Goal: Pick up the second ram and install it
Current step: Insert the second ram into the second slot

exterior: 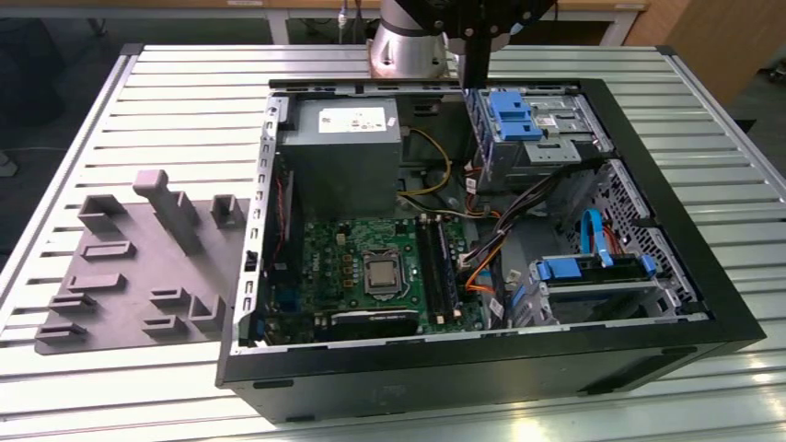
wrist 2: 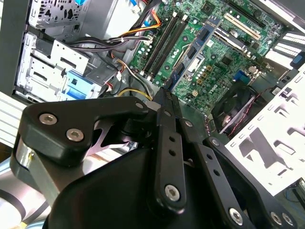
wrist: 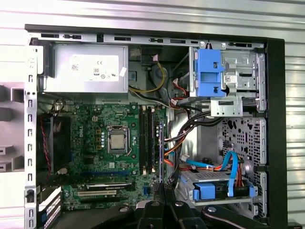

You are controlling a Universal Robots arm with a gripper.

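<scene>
A slatted metal table (exterior: 184,92) carries an open computer case (exterior: 491,373) lying on its side, with a grey tray (exterior: 123,318) of raised blocks beside it on the exterior view's left. The gripper (wrist: 164,191) hangs high above the case. Its fingers are pinched together on the second ram (wrist: 161,152), which sticks out past the fingertips and shows almost edge-on in both wrist views. The ram's long axis runs parallel to the dark memory slots (wrist: 152,140) on the motherboard (wrist: 90,143), and the slots lie well below it. In the exterior view the gripper is over the case's far wall, near a blue drive bracket (exterior: 514,115). From there the slots lie nearer the camera and toward that view's left.
</scene>
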